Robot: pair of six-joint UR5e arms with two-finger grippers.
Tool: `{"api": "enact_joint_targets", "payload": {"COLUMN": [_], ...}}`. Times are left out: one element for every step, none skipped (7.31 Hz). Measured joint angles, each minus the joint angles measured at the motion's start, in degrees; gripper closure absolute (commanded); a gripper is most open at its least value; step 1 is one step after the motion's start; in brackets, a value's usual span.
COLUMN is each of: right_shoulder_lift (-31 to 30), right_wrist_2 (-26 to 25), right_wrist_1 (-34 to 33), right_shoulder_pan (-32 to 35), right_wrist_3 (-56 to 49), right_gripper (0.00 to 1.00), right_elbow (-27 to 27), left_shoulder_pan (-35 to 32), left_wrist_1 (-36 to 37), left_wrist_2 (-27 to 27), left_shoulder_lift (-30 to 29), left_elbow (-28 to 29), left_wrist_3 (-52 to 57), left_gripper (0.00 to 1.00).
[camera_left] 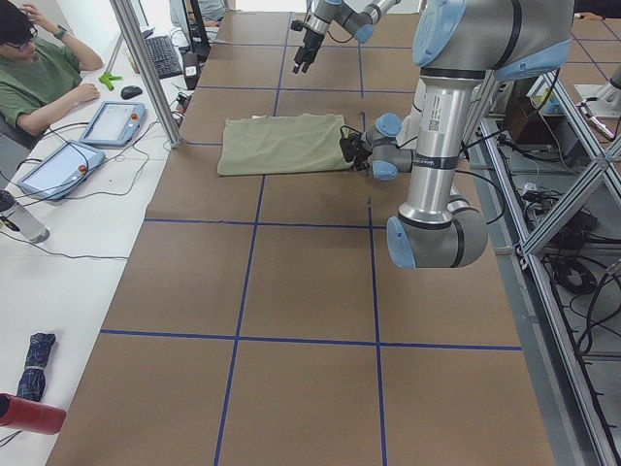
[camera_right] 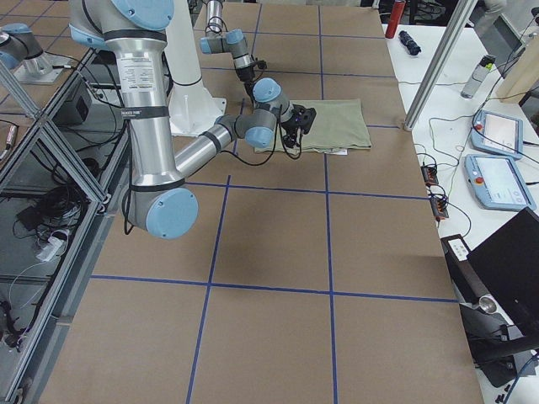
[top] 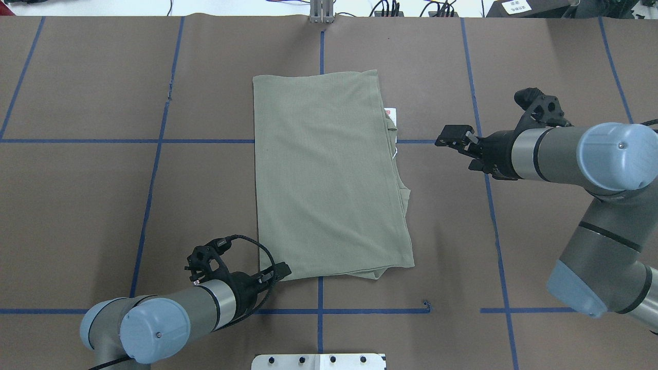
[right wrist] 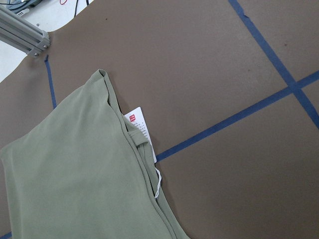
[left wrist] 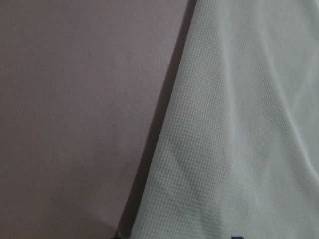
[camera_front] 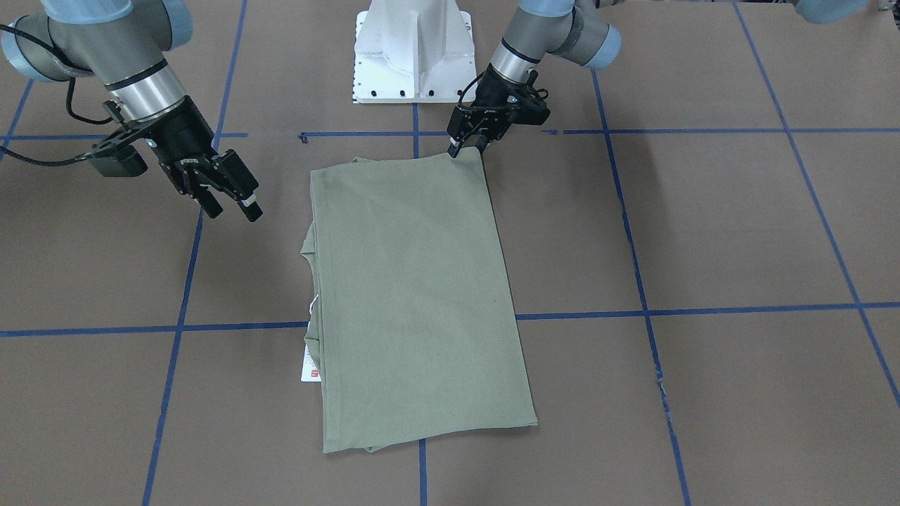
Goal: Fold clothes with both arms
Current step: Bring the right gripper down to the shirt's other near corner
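The sage-green shirt (camera_front: pixel 415 295) lies folded into a long flat rectangle at the middle of the table (top: pixel 329 174). Its white hang tag (camera_front: pixel 310 365) with a red mark sticks out from under one long edge, also in the right wrist view (right wrist: pixel 139 127). My left gripper (top: pixel 280 271) is low at the shirt's corner nearest the robot (camera_front: pixel 465 147) and is still open, just closing; the left wrist view shows only cloth (left wrist: pixel 239 124) close up. My right gripper (top: pixel 452 136) is open and empty, raised above the table beside the tag edge (camera_front: pixel 232 204).
The white pedestal base (camera_front: pixel 415 53) stands just behind the shirt's near end. Blue tape lines (top: pixel 154 164) grid the brown table. An aluminium post (top: pixel 321 13) is at the far edge. An operator (camera_left: pixel 39 73) and tablets (camera_left: pixel 112 121) are at a side table.
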Motion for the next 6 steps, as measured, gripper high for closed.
{"api": "enact_joint_targets", "payload": {"right_shoulder_lift": [0.0,0.1,0.59,2.15,4.69,7.03], "right_wrist_2": [-0.06,-1.1,-4.54,-9.05,-13.0,-17.38], "right_wrist_1": [0.0,-0.07,-1.77,-7.97,-17.91,-26.0], "right_shoulder_pan": [-0.14,-1.03,-3.59,-7.51,-12.76,-18.73], "right_wrist_3": [0.0,0.27,2.27,5.84,10.53,15.42], "right_gripper": [0.04,0.04,0.04,0.05,0.04,0.03], "right_elbow": [0.0,0.0,0.37,2.33,5.52,7.64], "left_shoulder_pan": [-0.07,-0.17,-0.49,-1.08,-1.57,-1.81], "left_wrist_1": [-0.01,-0.01,0.01,0.03,0.01,0.0], "left_wrist_2": [0.0,0.02,0.04,0.0,-0.05,-0.07], "left_shoulder_lift": [-0.27,-0.33,-0.33,-0.32,-0.22,-0.13], "left_elbow": [-0.03,-0.1,-0.34,-0.99,-1.68,-2.01], "left_wrist_3": [0.07,0.15,0.45,1.43,2.57,3.17], "left_gripper": [1.0,1.0,1.0,1.0,1.0,1.0]}}
